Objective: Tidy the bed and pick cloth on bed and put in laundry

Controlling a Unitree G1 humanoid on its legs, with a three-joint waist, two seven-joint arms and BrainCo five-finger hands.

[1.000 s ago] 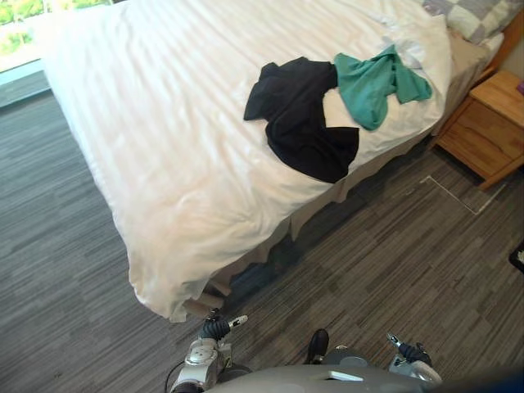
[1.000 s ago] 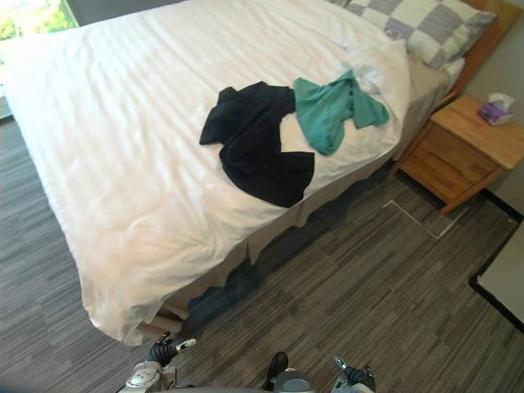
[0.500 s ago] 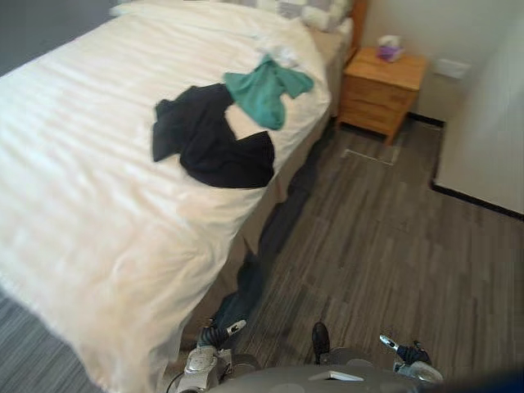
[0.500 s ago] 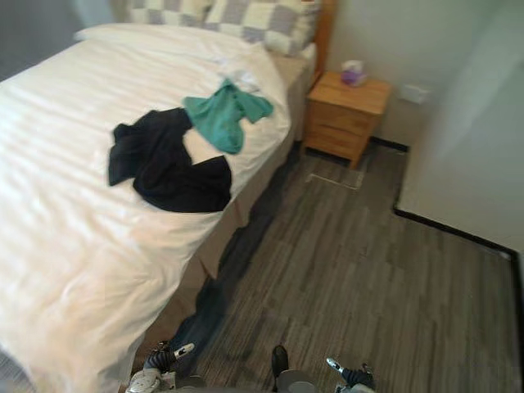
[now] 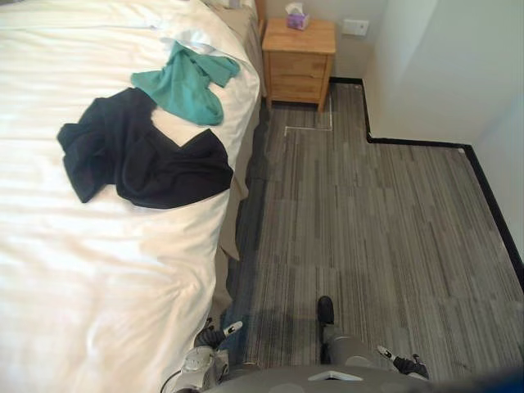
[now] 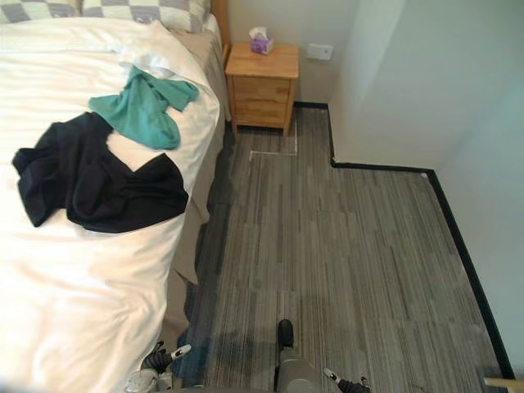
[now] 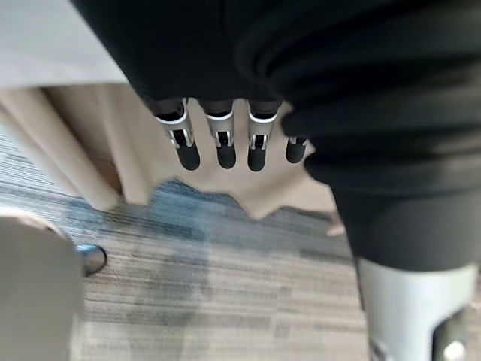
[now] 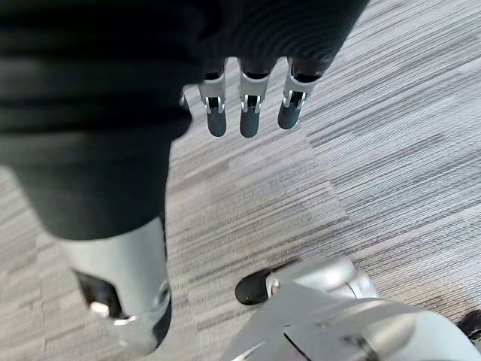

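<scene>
- Along the robot's left side: bed (image 5: 98,278) under a white duvet, its long edge running from the near foreground up to the headboard end.
- Black garment (image 5: 139,155) lies crumpled on the duvet, mid-bed. Its outer edge stops short of the bed's side edge, with a thin strip of white between them.
- Teal garment (image 5: 187,82) lies further up, towards the pillows. Its lower corner meets the black garment's upper corner; I cannot tell if they overlap or only touch.
- White cloth (image 5: 192,39) is bunched just beyond the teal garment, near the checked pillows (image 6: 139,10).
- Beige bed skirt (image 5: 236,184) hangs below the duvet edge down to the floor.
- Wooden nightstand (image 5: 300,57) stands just beside the head of the bed against the far wall, with a tissue box (image 5: 295,15) on top.
- Grey striped floor (image 5: 385,213) is open to the robot's right, from the bed edge across to the black skirting. A wall corner (image 5: 372,90) juts in beyond the nightstand, so the room beside the nightstand is tighter.
- Left hand (image 7: 219,147): fingers straight and relaxed, nothing held, hanging low close to the bed skirt.
- Right hand (image 8: 250,113): fingers straight, nothing held, hanging over bare floor.
</scene>
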